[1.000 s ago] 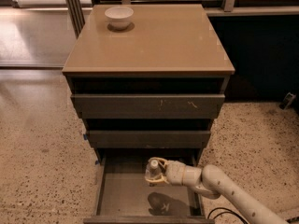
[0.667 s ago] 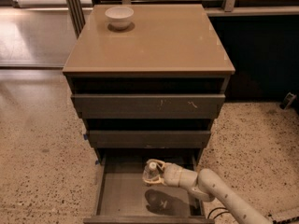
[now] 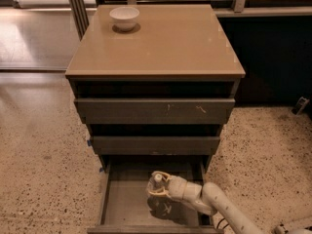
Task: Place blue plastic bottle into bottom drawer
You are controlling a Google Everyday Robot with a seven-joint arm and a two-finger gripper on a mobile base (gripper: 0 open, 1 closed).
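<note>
The bottom drawer (image 3: 124, 201) is pulled open below the two drawers above it, and its flat grey floor shows. My gripper (image 3: 155, 185) reaches in from the lower right and hangs over the middle of the drawer. It is shut on the blue plastic bottle (image 3: 157, 178), a small clear bottle whose white cap shows between the yellowish fingers (image 3: 165, 183). The bottle's body hangs down toward the floor and is hard to make out against its dark shadow there.
A white bowl (image 3: 124, 17) stands at the back left of the tan cabinet top (image 3: 165, 48). The top drawer (image 3: 153, 111) and middle drawer (image 3: 156, 145) stick out slightly. Speckled floor lies on both sides. A dark wall stands at the right.
My gripper with the bottle has moved slightly left and lower, deeper into the open bottom drawer. Nothing else has moved.
</note>
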